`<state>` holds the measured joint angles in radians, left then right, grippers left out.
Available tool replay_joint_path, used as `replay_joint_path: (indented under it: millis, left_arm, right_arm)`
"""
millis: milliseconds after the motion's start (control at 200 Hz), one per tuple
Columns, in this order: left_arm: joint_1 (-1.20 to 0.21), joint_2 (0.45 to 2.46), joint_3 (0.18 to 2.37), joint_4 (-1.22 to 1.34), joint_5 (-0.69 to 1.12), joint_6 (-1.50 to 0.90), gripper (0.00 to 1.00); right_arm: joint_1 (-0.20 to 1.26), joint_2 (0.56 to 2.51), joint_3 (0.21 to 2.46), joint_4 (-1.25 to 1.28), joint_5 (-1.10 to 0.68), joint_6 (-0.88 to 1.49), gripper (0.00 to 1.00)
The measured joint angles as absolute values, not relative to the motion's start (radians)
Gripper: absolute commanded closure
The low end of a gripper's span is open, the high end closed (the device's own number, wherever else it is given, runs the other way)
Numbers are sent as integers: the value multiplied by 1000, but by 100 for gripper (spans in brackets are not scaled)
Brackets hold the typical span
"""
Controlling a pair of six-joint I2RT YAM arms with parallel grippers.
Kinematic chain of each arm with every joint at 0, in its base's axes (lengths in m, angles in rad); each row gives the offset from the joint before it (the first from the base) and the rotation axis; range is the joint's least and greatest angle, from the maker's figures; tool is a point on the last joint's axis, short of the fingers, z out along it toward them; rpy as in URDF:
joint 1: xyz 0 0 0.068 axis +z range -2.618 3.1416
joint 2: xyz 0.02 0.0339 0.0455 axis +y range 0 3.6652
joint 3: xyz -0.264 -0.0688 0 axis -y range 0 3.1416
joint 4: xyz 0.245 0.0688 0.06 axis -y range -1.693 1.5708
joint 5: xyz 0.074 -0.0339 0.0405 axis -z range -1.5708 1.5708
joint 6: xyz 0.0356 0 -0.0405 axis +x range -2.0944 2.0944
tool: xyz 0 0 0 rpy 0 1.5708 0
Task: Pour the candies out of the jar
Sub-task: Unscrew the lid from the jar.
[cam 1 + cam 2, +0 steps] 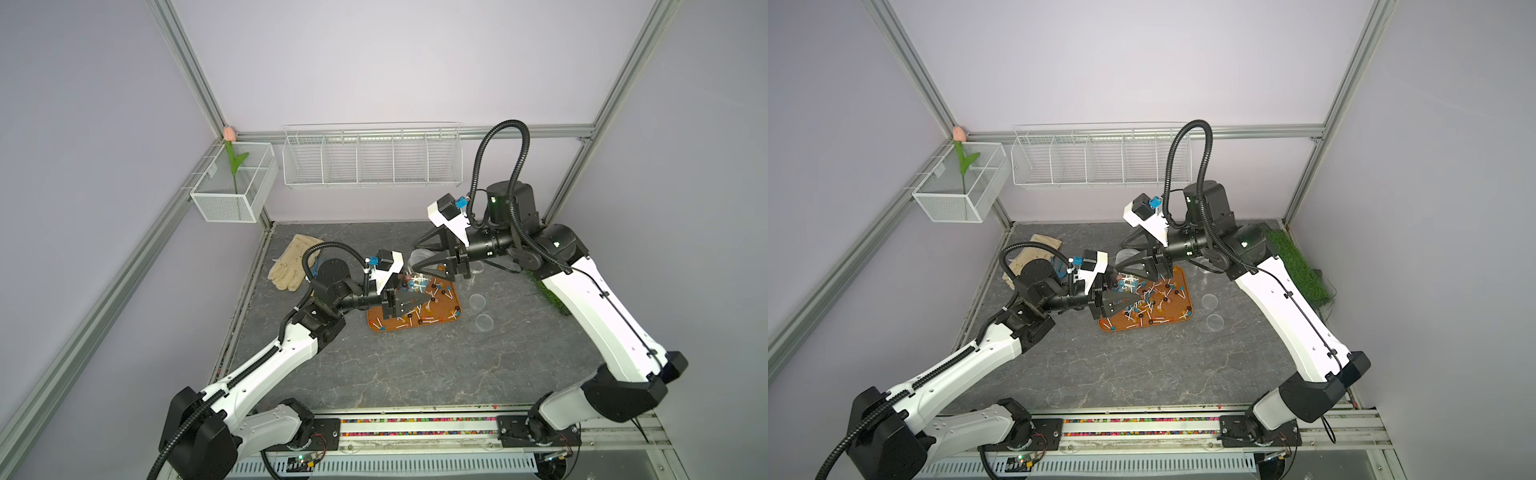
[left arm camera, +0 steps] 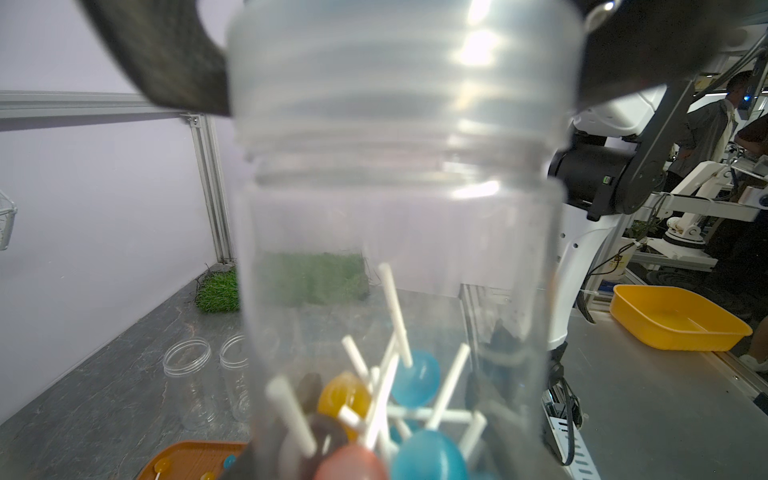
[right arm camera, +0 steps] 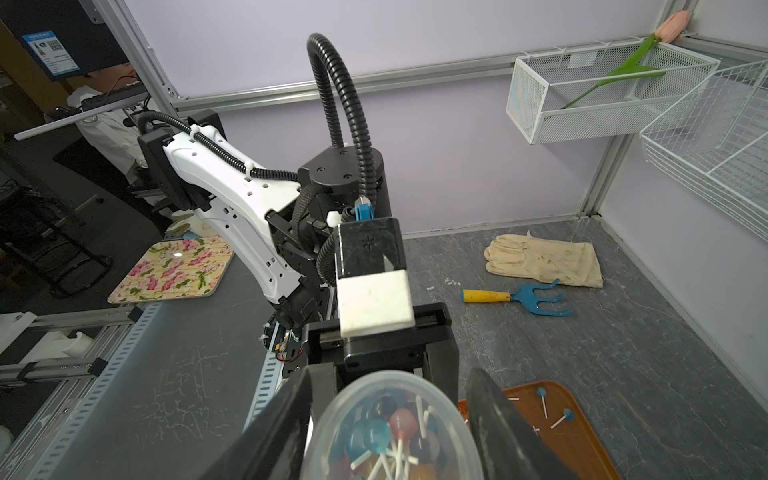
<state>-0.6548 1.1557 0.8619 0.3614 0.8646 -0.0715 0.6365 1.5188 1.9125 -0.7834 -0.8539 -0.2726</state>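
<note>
While my left claw [image 1: 407, 291] clenches the jar [image 2: 399, 232], I should tip it gently over the tray [image 1: 451, 299] at 6 o'clock; whether my right claw [image 1: 417, 258] grips, I cannot tell.

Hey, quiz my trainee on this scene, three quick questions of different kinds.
1. True or false: the held jar is empty.
2. Loose candies lie on the: A) glove B) tray C) basket.
3. Which gripper holds that jar's lower part?
Key: 1 false; 2 B; 3 left gripper.
</note>
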Motion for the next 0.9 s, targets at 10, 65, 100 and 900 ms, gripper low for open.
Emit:
replay_joint_path:
  millis: [10, 65, 100, 900]
  left_arm:
    - [-655, 1156, 862, 361, 865, -72, 46]
    - [-655, 1156, 862, 361, 863, -72, 46]
    - [-655, 1156, 862, 361, 863, -74, 46]
    - [-653, 1156, 846, 362, 756, -71, 46]
  right_arm:
    - [636, 1519, 1912, -783, -854, -272, 37]
    - [636, 1519, 1911, -780, -854, -269, 34]
    - [636, 1519, 1911, -780, -854, -267, 32]
    - [659, 1365, 1808, -603, -468, 94, 1]
